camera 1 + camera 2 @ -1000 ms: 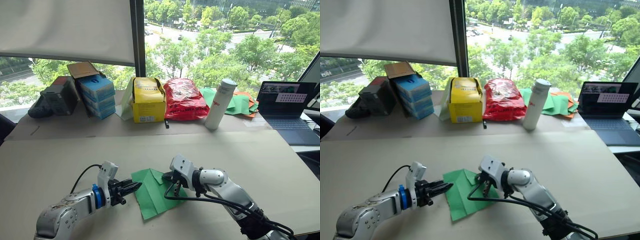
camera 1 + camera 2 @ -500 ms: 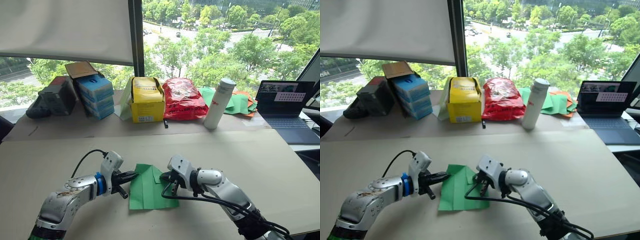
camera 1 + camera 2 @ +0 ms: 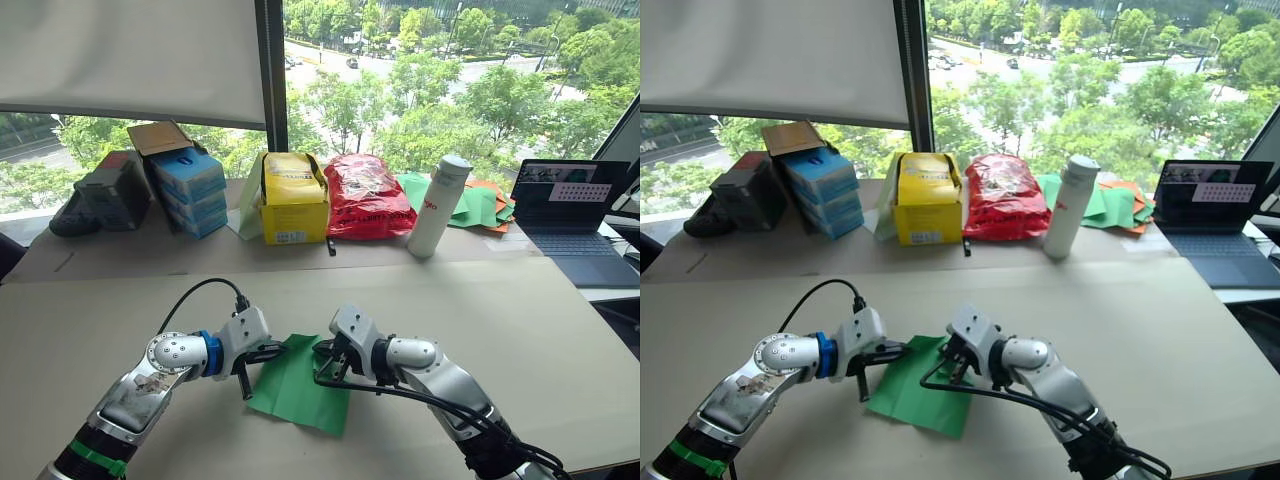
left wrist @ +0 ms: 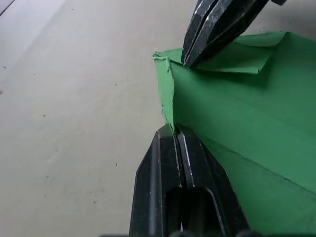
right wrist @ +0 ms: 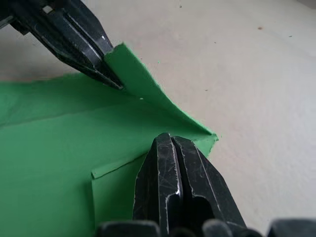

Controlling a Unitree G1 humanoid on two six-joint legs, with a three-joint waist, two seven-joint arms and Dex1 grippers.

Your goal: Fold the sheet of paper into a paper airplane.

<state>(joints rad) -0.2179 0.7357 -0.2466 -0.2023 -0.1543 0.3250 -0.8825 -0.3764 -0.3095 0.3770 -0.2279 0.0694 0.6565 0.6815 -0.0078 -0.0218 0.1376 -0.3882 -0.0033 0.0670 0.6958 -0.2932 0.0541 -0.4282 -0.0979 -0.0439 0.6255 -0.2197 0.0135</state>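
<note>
The sheet of paper (image 3: pixel 300 388) lies on the beige worktop (image 3: pixel 520 330), between the two grippers and under their tips. The left gripper (image 3: pixel 277 349) pinches the sheet's far edge — its fingers pressed together on a raised fold. The right gripper (image 3: pixel 327 352), fingers likewise pressed together, nips the neighbouring corner of that same edge, just beside the left one.

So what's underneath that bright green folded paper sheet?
The bright green folded paper sheet lies on the beige table. Anything beneath stays hidden. Both grippers pinch its far edge.
</note>
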